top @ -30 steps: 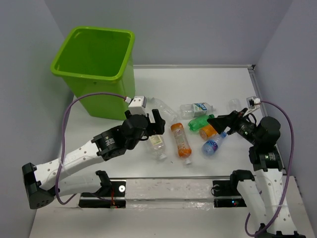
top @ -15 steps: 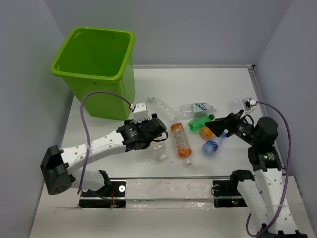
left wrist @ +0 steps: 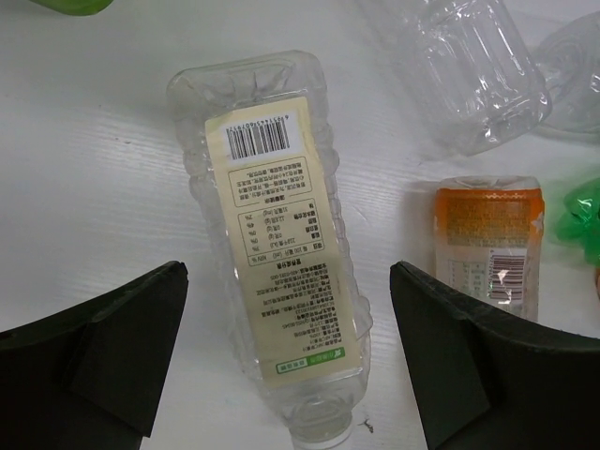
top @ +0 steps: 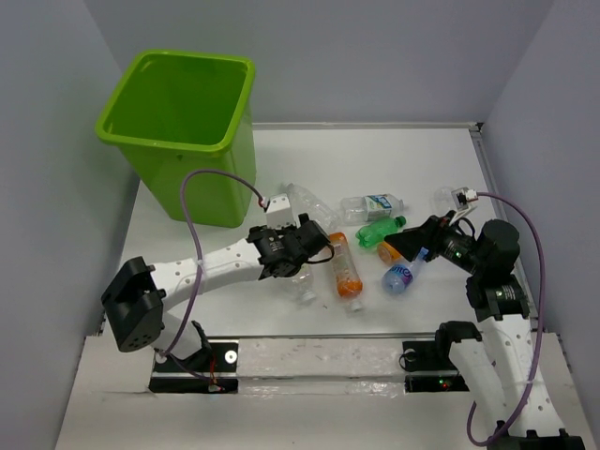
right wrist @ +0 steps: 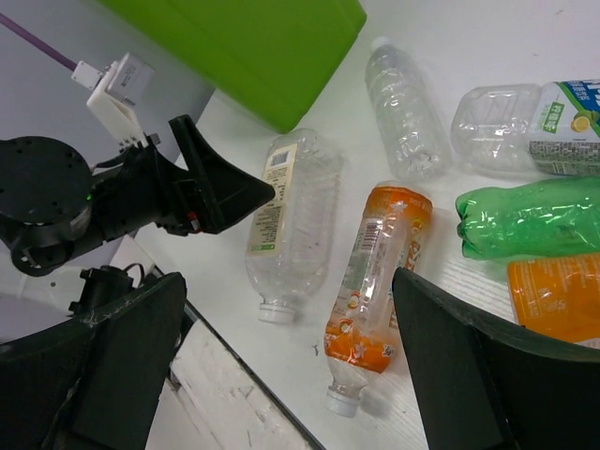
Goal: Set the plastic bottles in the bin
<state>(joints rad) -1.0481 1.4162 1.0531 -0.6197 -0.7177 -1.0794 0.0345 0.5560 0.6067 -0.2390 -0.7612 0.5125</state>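
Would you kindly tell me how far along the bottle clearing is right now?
Done: nothing visible, the bin looks empty. In hand: the left end effector is open above a clear labelled bottle, not gripping; the right end effector is open and empty. Left: every bottle, including the orange bottle and green bottle, lies on the table.

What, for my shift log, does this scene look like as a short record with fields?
bin: lime green, far left, no bottle seen inside
bottles: all lying on the table, none held
left end effector: open, above the clear cream-labelled bottle
right end effector: open, empty, above the bottles
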